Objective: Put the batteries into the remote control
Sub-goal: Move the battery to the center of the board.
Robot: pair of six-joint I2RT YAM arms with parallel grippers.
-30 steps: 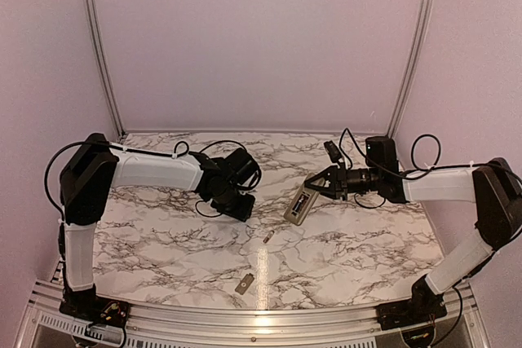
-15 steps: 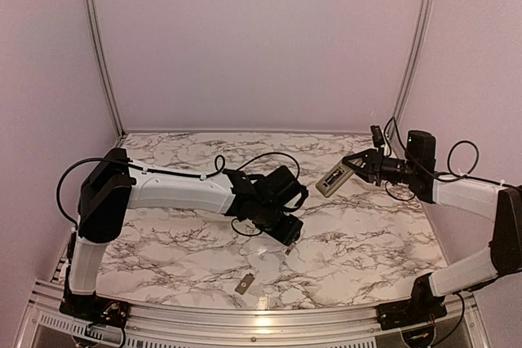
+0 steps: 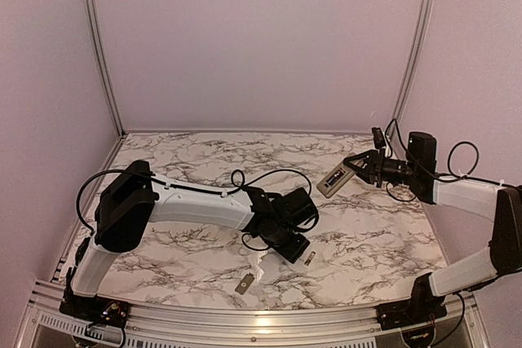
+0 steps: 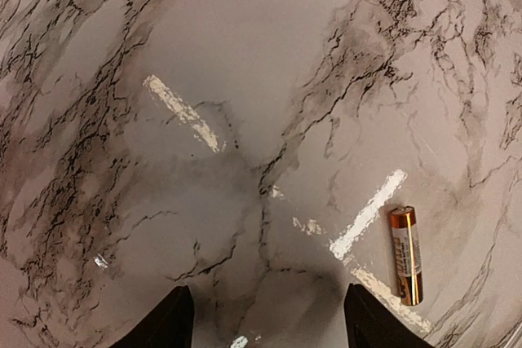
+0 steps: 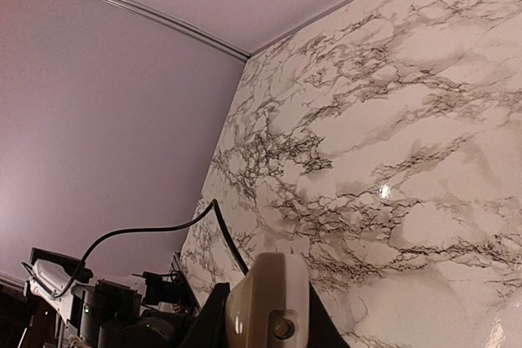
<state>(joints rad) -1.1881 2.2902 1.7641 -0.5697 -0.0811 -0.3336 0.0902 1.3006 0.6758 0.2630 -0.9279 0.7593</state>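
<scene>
well, left pincer (image 4: 269, 328) apart, right pincer (image 3: 357, 169) clamped on the remote control (image 3: 333, 180)

my left pincer points down at the marble table (image 3: 383, 234), its two dark fingertips (image 4: 175, 319) spread with only bare marble between them. a battery (image 4: 405, 254) lies flat on the table just outside my right-hand fingertip, gold and black, not touched by either tip. from above, that same battery sits just beside the pincer, towards the near edge and near the middle of the table. a small flat grey cover plate (image 3: 244, 284) lies further to the left, close to the near edge, apart from the battery.

my right pincer is closed on one end of the remote control, which sticks out slanted over the far right part of the table, well apart from the battery. in the right wrist view its pale rounded end sits between my fingers.
</scene>
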